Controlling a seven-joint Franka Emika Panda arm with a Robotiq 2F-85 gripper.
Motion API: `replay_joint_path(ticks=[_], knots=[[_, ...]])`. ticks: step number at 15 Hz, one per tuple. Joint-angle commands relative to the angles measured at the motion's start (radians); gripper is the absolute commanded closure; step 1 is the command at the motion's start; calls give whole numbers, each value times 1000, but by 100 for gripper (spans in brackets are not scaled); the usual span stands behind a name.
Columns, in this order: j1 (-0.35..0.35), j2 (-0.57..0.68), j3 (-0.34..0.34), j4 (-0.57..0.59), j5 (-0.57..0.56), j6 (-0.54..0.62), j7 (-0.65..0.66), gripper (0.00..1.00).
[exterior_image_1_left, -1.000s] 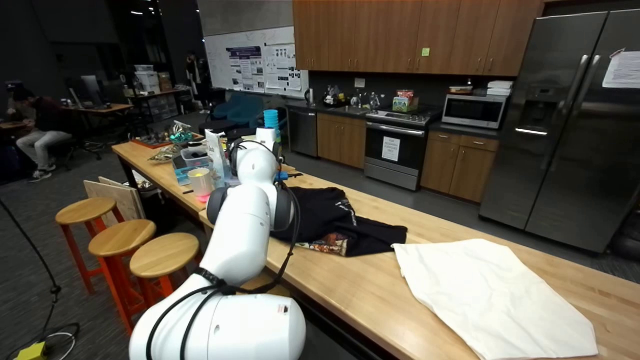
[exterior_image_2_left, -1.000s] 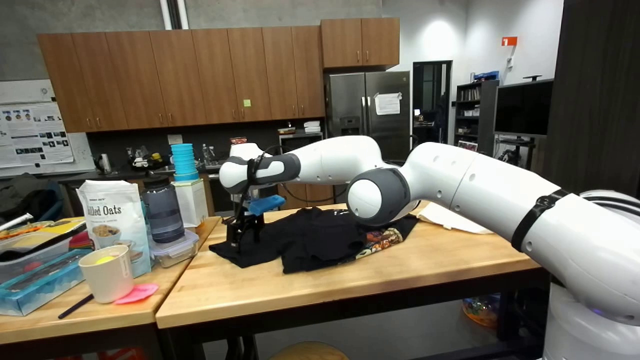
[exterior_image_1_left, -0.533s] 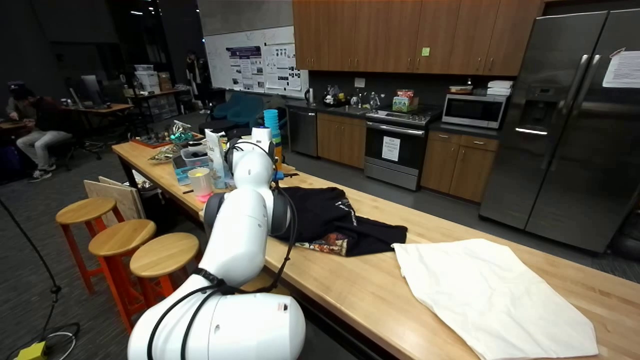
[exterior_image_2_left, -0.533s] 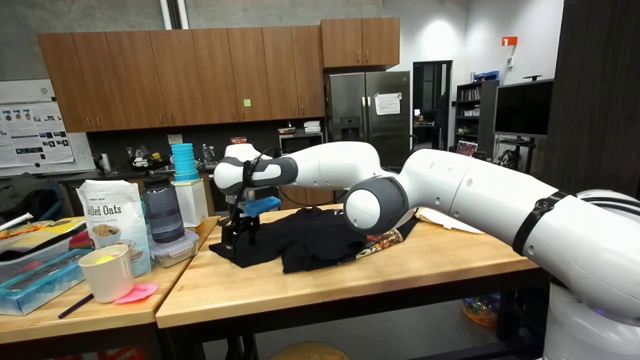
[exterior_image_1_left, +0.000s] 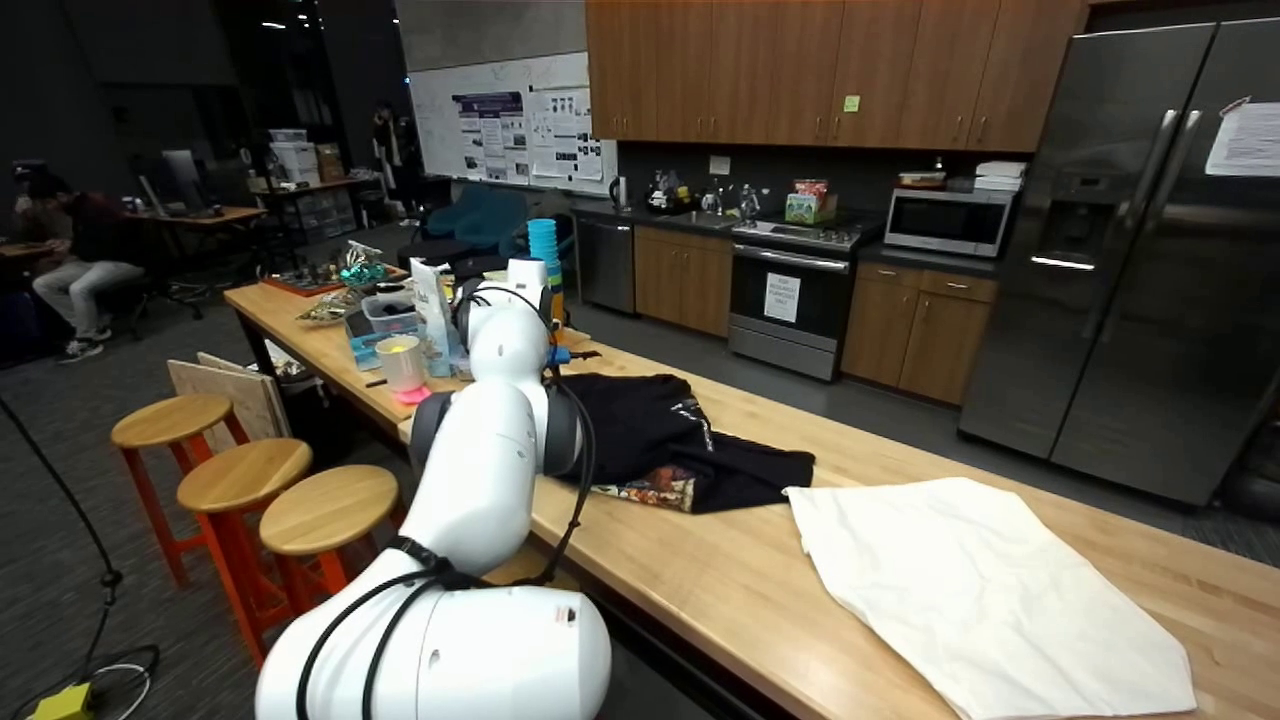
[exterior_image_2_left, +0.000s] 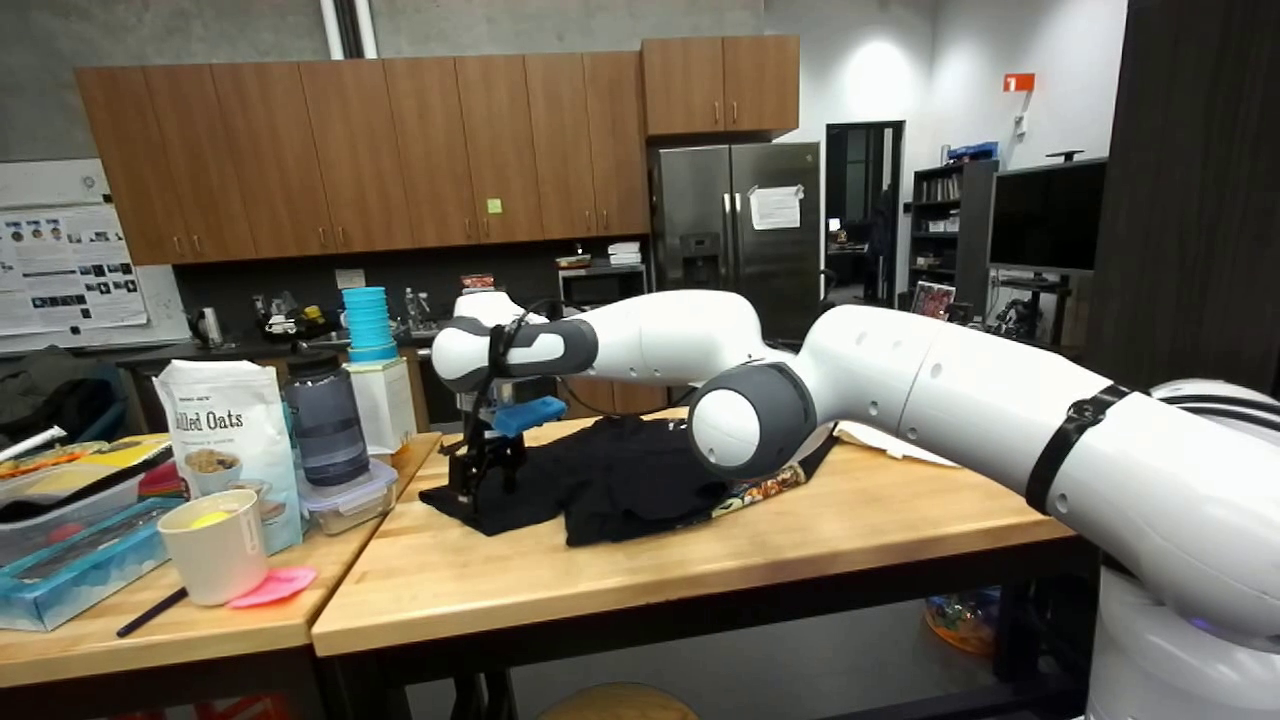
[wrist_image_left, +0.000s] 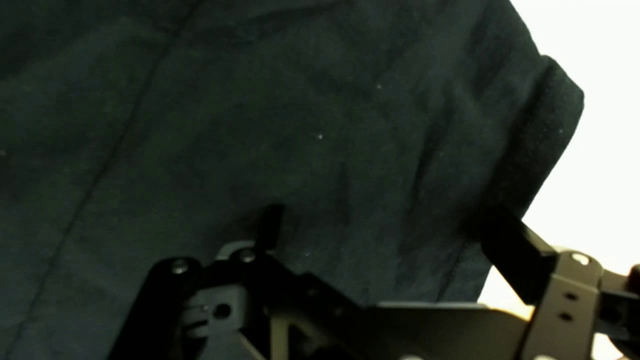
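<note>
On this desk (exterior_image_2_left: 470, 590) lies black clothing (exterior_image_2_left: 625, 480); my fingers (wrist_image_left: 517, 257) stand wide apart at its end; pinching low should hold best.

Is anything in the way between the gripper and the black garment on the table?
Nothing visible. In the wrist view, the gripper is open right over the black garment, with only fabric between its fingers; contact is unclear. In an exterior view, the water bottle and oats bag stand off to one side.

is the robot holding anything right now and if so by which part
Nothing is held: the fingers stand wide apart over the black garment.
</note>
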Motion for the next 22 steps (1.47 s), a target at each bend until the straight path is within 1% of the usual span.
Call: replay_joint_path(ticks=[1, 2, 4, 7, 9, 10, 18, 21, 22], knots=[[1, 2, -21, -4, 18, -19, -6, 31], [-1, -7, -25, -20, 16, -11, -8, 37], [-2, -14, -32, -32, 14, -8, -8, 52], [-1, -14, -41, -34, 12, -10, -11, 77], [-1, -15, -45, -34, 11, -11, -11, 91], [0, -15, -47, -34, 10, -10, -12, 99], [6, -25, -56, -22, 0, 0, -19, 100], [23, -40, -73, -16, -24, 3, -53, 100], [33, -49, -89, -16, -42, -3, -65, 100]])
